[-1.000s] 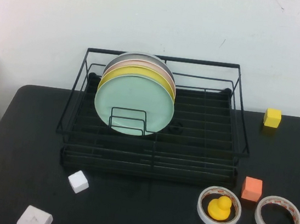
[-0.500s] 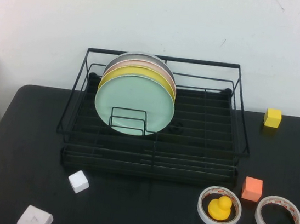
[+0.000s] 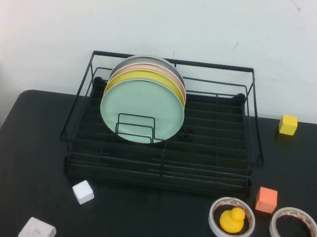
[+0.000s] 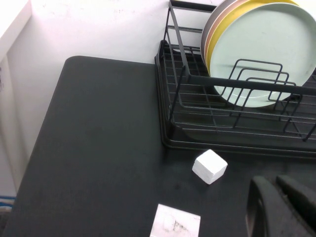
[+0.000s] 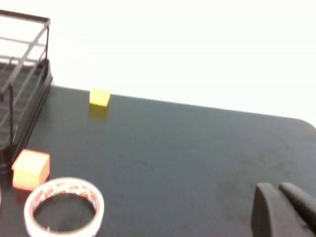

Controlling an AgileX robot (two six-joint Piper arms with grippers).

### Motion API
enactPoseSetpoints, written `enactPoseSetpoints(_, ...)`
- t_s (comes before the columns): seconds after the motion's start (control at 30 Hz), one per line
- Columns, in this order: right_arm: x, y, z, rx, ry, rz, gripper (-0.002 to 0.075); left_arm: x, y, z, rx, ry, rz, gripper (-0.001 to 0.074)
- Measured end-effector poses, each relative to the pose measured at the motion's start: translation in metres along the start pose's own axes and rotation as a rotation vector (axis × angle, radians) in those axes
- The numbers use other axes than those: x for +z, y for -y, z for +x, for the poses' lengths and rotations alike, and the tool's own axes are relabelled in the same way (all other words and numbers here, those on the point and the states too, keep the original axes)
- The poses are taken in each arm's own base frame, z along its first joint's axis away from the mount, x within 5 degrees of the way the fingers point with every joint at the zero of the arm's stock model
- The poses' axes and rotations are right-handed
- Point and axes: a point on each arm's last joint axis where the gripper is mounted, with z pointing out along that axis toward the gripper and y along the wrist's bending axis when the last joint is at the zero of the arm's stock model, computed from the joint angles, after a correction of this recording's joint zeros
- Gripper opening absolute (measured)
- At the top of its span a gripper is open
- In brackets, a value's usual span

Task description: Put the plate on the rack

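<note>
Nothing has changed between the earlier high views and now. The plates stand on edge in the rack (image 3: 159,154) at centre frame just as before, and every small item on the surface (image 3: 24,159) in the lower half of the frame holds its place. Neither end effector has entered the high view.

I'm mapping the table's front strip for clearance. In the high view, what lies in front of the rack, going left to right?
White block → white cube → tape roll ringing the yellow duck → orange cube → empty tape roll. Neither the left gripper nor the right gripper shows in this view.
</note>
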Motion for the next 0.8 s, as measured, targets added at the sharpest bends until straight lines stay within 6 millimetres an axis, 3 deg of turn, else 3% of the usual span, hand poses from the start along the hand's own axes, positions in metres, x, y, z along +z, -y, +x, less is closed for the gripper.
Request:
enactPoseSetpoints(0.17, -0.0009, -0.0011, 0.0061, -0.006, -0.081, -0.019, -0.0002, 0.0, 0.0, 0.0, 0.0, 0.0, 0.0, -0.0002)
enactPoseSetpoints(0.8, -0.0017, -0.0044, 0.0066, 0.061, -0.099, -0.077, -0.0002, 0.0, 0.0, 0.0, 0.0, 0.0, 0.0, -0.0002)
